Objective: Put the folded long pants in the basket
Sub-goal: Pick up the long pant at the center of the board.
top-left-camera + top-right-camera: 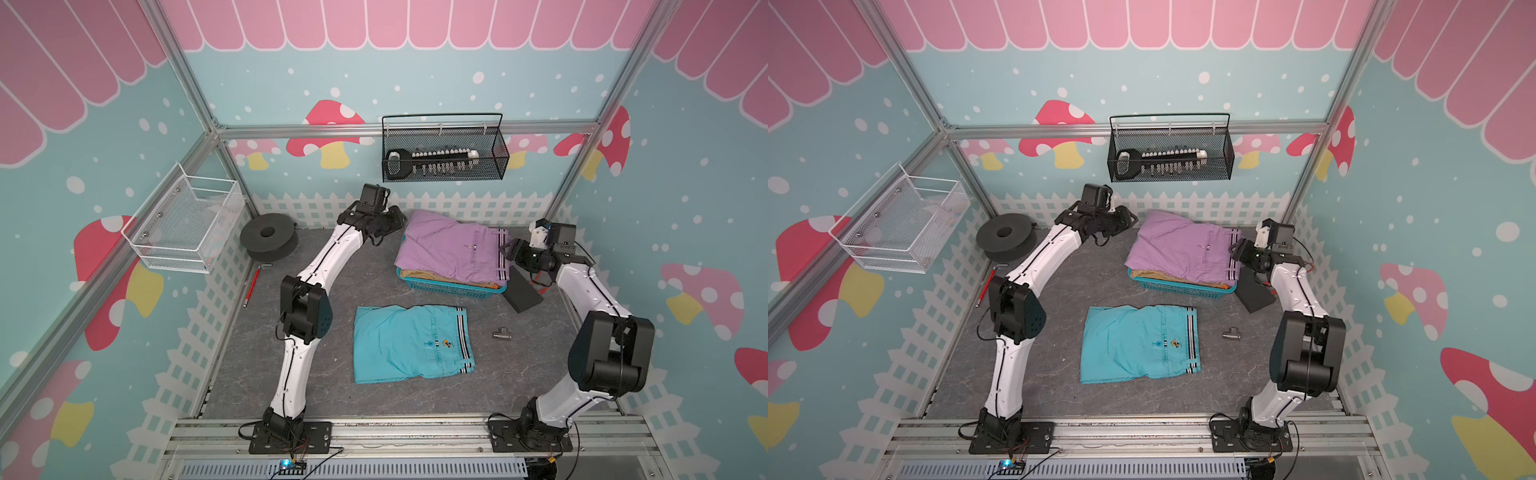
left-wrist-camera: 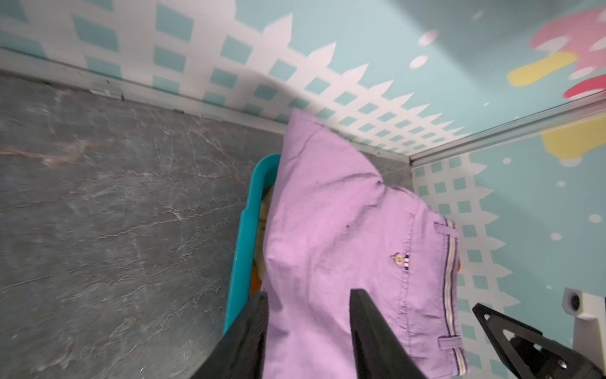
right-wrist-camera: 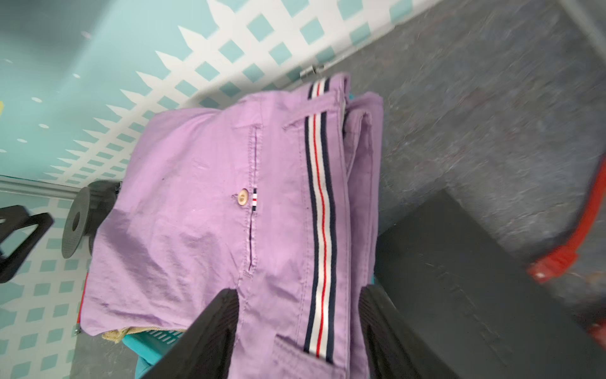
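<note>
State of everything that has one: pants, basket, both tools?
basket: upright on the table, heaped above its rim
lilac pants: folded, top of the stack, overhanging the rim
khaki pants: in the basket, under the lilac pants
orange pants: in the basket, only an edge shows
turquoise pants: folded, flat on the table, outside the basket
left tool: open, at the lilac pants
right tool: open, at the lilac pants' striped waistband

basket (image 1: 449, 289) largely covered, khaki pants (image 1: 430, 274) mostly buried

Stacked pants (image 1: 451, 249) in basket (image 1: 449, 289) (rear-right) — 1 loose pants (image 1: 411, 343) before it.
</note>
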Available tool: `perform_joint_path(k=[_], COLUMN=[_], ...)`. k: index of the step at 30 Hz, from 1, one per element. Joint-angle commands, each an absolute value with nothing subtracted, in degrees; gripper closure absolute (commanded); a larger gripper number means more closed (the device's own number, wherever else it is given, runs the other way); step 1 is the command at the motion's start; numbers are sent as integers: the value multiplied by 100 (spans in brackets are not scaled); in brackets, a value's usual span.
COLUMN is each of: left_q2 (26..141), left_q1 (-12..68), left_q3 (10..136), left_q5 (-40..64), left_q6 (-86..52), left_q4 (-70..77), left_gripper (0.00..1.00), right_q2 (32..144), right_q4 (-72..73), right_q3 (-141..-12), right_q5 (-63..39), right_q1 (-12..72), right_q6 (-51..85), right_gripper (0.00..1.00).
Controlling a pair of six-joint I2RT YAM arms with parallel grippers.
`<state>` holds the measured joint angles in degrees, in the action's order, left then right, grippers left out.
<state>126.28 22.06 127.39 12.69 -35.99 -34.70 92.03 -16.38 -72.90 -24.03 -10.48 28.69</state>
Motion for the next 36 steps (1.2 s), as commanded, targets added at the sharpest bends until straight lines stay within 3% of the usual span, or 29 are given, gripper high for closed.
perform_joint_path(k=[1,7,13,22,36], left_q2=[11398,8912,7686,6892,6526], left_q1=[2241,2183,2083,2078,2101], left_q3=[11658,7312,4958,2957,1831], left_q5=[578,549,738,680,1014], left_q6=[-3450,-3844,-4018,-4297,-4441], left_q4=[-2758,-867,-623,-335,-239], left_gripper=[55,42,42,42,43], right_q2=[8648,7411,6803,7138,7580], right_q4=[-1533,-1451,-1463,-1029,-807], right_q3=[-6989,-5908,-4851,-3396,-2768], right_q5=[-1944,-1633,-2103,-2423,-2461], right_q1=[-978,-377,516,1297,1406], right_q6=[2746,2828,2880,2858,2774], right_gripper=[35,35,35,34,33])
